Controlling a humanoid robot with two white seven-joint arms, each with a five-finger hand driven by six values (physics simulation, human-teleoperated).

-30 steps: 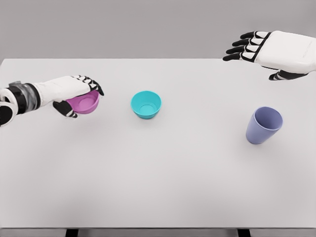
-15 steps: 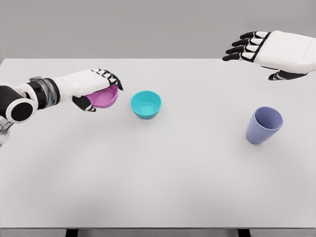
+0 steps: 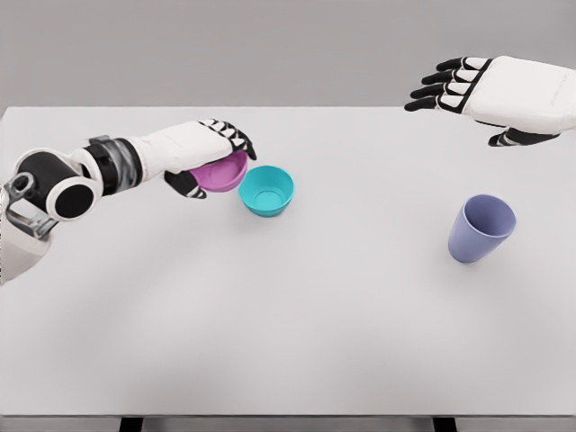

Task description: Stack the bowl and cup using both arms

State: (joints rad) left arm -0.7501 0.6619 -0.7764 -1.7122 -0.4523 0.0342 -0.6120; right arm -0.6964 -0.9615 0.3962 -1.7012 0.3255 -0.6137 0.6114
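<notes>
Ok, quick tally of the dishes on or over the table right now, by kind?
Bowls: 2, the pink bowl held in the left hand and the teal bowl on the table.
Cups: 1, the lavender cup, standing apart to the right.
Total: 3.

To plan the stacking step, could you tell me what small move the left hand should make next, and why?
Probably carry the pink bowl a little further right and lower it: the left hand holds it just left of the teal bowl, not yet centred above it.
</notes>
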